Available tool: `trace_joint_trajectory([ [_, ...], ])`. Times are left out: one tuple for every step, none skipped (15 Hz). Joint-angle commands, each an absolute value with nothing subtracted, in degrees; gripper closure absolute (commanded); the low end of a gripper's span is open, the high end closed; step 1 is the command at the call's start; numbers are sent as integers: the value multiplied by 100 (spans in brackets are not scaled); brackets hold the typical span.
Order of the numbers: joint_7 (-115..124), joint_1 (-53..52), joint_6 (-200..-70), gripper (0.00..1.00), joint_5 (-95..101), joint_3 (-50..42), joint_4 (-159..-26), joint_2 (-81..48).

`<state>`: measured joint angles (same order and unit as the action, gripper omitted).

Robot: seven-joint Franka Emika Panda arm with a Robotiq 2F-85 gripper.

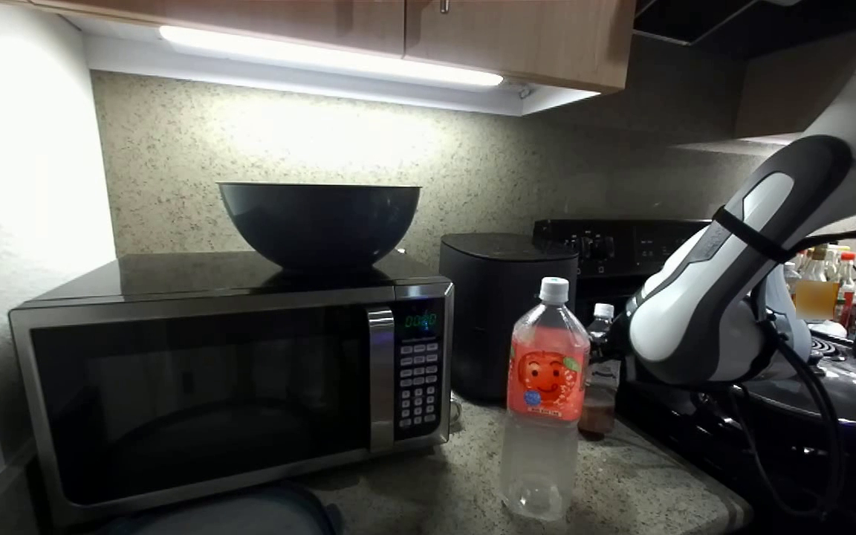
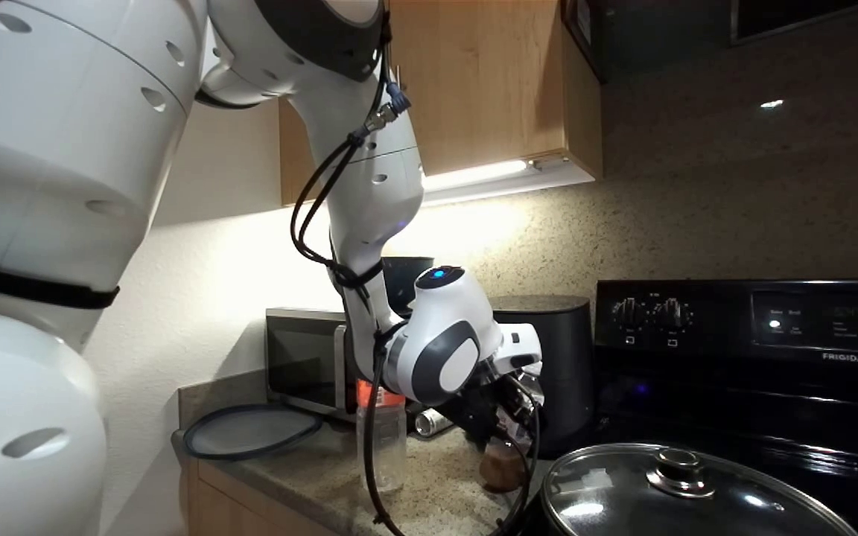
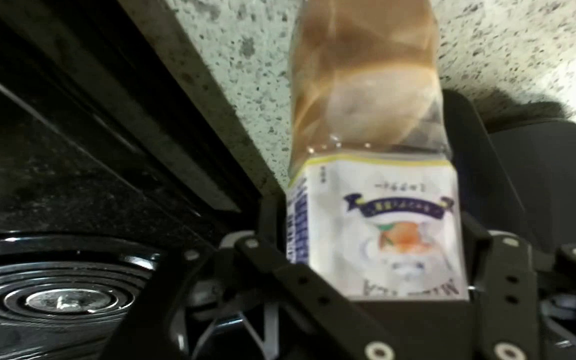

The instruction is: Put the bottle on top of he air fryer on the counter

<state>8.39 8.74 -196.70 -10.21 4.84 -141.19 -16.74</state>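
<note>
The bottle, with a white cap and amber lower part, shows in both exterior views (image 1: 597,414) (image 2: 502,467) and in the wrist view (image 3: 365,110). My gripper (image 3: 370,225) has a finger at each side of its white label and is opening. The gripper is partly hidden behind the arm in an exterior view (image 2: 500,424). The bottle is near upright, low over or on the counter (image 1: 465,475); I cannot tell if its base touches. The glossy black air fryer (image 1: 484,319) stands behind it, also in an exterior view (image 2: 567,357).
A taller clear bottle with a red label (image 1: 547,379) stands close beside the other bottle. The microwave (image 1: 198,401) carries a dark bowl (image 1: 320,223). The black stove holds a glass-lidded pan (image 2: 623,491). A can (image 2: 431,422) and a round lid (image 2: 250,432) lie on the counter. Cabinets hang above.
</note>
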Motion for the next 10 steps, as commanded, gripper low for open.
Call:
trace_joint_trajectory([
  [969, 1156, -19736, 0, -868, 715, -14086, -1684],
  [968, 1193, -19730, 0, -870, 755, -14080, -1673],
  [953, 1202, -19703, 0, -887, 769, -14070, -1649],
  [936, 1224, -19694, 0, -892, 791, -14058, -1640],
  [884, 1184, -19672, 0, -926, 760, -14056, -1591],
  [841, 1136, -19655, 0, -953, 719, -14051, -1558],
  [859, 818, -19618, 0, -906, 415, -14091, -1423],
  [789, 692, -19594, 0, -957, 302, -14111, -1338],
  [489, 452, -19603, 0, -1250, 170, -14187, -1150],
  [389, 250, -19591, 0, -1321, -2, -14205, -1056],
])
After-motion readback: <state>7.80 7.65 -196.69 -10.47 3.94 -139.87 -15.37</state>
